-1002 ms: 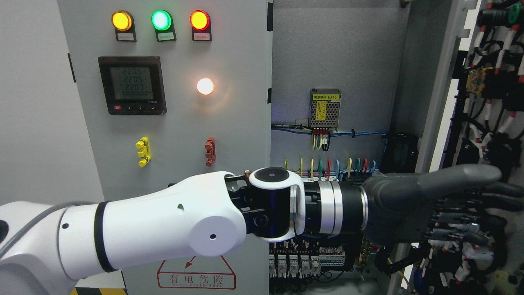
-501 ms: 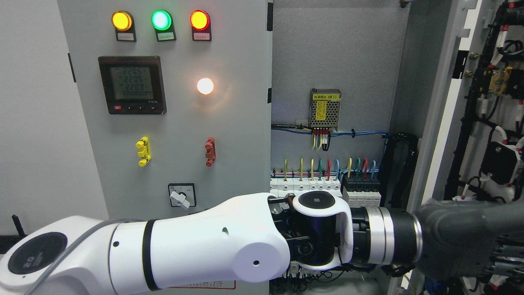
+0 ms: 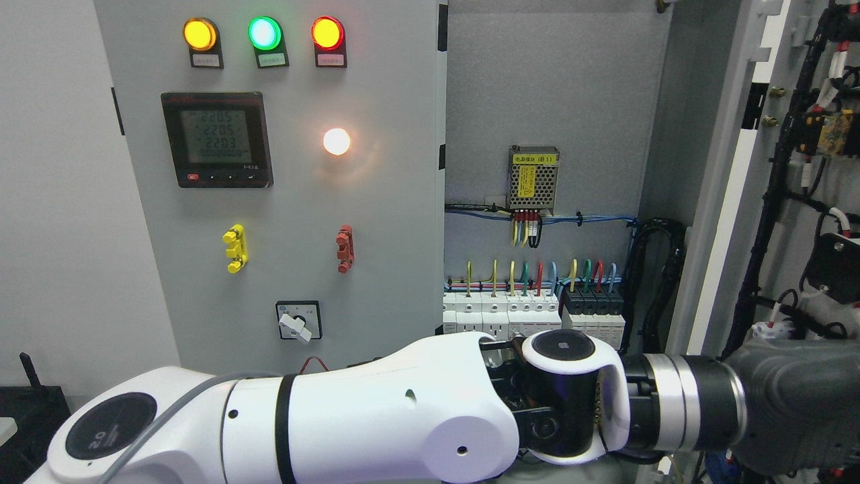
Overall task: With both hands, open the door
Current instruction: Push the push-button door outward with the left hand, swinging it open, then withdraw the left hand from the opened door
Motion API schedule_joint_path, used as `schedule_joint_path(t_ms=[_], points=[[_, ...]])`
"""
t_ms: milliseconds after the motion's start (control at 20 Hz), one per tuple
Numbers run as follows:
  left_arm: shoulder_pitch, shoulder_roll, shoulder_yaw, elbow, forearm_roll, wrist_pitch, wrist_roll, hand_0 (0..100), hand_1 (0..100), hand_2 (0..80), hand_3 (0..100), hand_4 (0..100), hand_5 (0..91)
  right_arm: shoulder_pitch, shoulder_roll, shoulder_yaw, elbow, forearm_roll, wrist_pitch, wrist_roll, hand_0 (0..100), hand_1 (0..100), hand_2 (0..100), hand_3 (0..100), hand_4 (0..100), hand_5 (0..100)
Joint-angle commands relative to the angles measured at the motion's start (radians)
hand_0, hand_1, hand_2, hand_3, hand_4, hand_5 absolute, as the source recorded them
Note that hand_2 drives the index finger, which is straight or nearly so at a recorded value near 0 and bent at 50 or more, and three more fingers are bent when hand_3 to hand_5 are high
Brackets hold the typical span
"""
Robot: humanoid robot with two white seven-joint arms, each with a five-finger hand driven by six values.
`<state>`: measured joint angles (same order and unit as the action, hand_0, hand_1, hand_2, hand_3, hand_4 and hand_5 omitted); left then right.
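Note:
The cabinet's right door (image 3: 729, 202) stands swung open at the picture's right, its inner side with black cable bundles and parts (image 3: 823, 131) facing me. My left arm (image 3: 403, 417) comes in from the lower left and reaches across the bottom of the view. Its grey hand (image 3: 796, 407) is at the lower right, against the open door's lower part, and is cut off by the picture's edge. The left door (image 3: 289, 202) is closed. My right arm does not show.
The closed left door carries three indicator lamps (image 3: 264, 33), a digital meter (image 3: 217, 139), a lit white lamp (image 3: 336, 141) and a rotary switch (image 3: 297, 321). Inside the cabinet are a power supply (image 3: 534, 178), coloured wires and a breaker row (image 3: 531, 316).
My left arm has dropped lower and pushed further right. The right door has swung wider open, and more of the breaker row now shows.

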<state>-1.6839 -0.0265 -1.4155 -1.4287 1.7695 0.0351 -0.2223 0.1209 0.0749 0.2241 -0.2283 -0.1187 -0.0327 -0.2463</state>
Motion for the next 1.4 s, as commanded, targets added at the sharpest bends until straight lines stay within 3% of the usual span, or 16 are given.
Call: schedule_joint_path(t_ms=[0,250,451,601,801,952,1102,1352], points=[[0.073,-0.001,0.065,0.021,-0.088,0.012,-0.011,12,39,0.0,0,0,0.0,0.008,-0.001,0.0,-0.042,0.001,0.0,0.001,12,39,0,0,0,0],[0.173,0.135,0.141,-0.01,-0.159,0.048,-0.012,12,39,0.0,0,0,0.0,0.016,-0.001,0.001,-0.043,0.001,0.0,0.001,12,39,0,0,0,0],[0.311,0.32,0.196,-0.09,-0.272,0.066,-0.02,12,39,0.0,0,0,0.0,0.017,-0.001,0.001,-0.043,0.001,0.0,0.001,12,39,0,0,0,0],[0.494,0.485,0.286,-0.176,-0.404,0.066,-0.043,12,39,0.0,0,0,0.0,0.017,-0.001,0.0,-0.043,-0.001,0.0,0.001,12,39,0,0,0,0],[0.836,0.661,0.547,-0.269,-0.589,0.066,-0.13,12,39,0.0,0,0,0.0,0.023,-0.003,0.0,-0.055,-0.003,0.0,0.001,12,39,0,0,0,0],[1.158,0.758,0.778,-0.312,-0.735,0.052,-0.225,12,39,0.0,0,0,0.0,0.031,-0.003,0.0,-0.06,-0.004,0.0,0.001,12,39,0,0,0,0],[1.512,0.763,1.043,-0.332,-0.869,0.004,-0.256,12,39,0.0,0,0,0.0,0.029,-0.003,0.0,-0.075,-0.003,-0.001,0.001,12,39,0,0,0,0],[2.043,0.703,1.424,-0.325,-1.04,-0.199,-0.255,12,39,0.0,0,0,0.0,0.031,-0.003,0.0,-0.078,-0.003,-0.001,0.001,12,39,0,0,0,0]])
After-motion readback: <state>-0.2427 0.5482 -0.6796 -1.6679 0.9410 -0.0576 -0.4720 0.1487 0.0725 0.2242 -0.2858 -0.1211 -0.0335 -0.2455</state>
